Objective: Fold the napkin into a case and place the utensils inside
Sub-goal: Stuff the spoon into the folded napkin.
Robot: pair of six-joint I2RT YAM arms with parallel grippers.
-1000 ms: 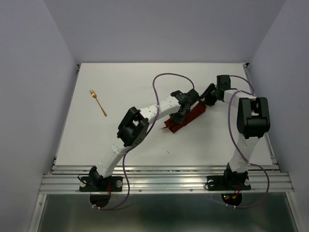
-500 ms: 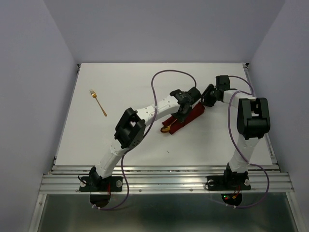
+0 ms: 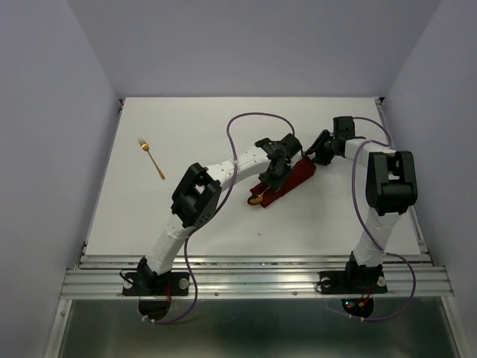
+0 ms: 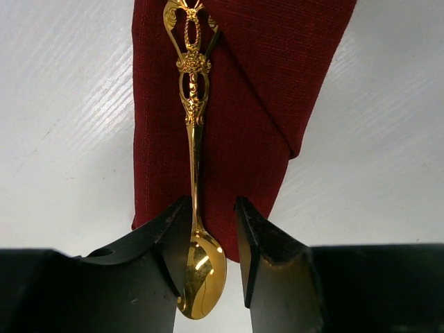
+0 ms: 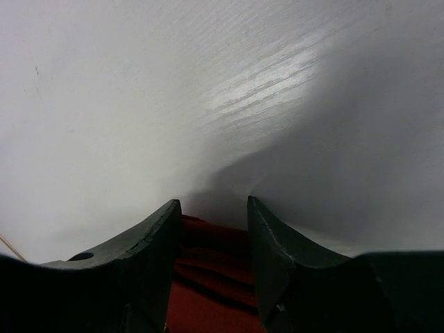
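The dark red napkin is folded into a narrow case [image 3: 295,175] lying diagonally on the white table [image 3: 194,127]. The gold spoon [image 4: 201,267] lies along the case [image 4: 239,104], with its ornate handle on the cloth and its bowl past the near end [image 3: 256,200]. My left gripper [image 4: 211,202] straddles the bowl, slightly open; the bowl touches neither finger. It also shows in the top view [image 3: 267,186]. My right gripper [image 3: 308,158] is at the case's far end, its jaws [image 5: 212,202] open over bunched red cloth [image 5: 208,277]. The gold fork [image 3: 151,158] lies far left.
Purple cables [image 3: 250,119] loop over both arms, one arching above the left wrist. Grey walls close in the table on three sides. The metal rail [image 3: 253,280] with both arm bases runs along the near edge.
My left gripper has barely moved. The spoon's bowl has come into view at the case's lower left end. The right arm has not moved.
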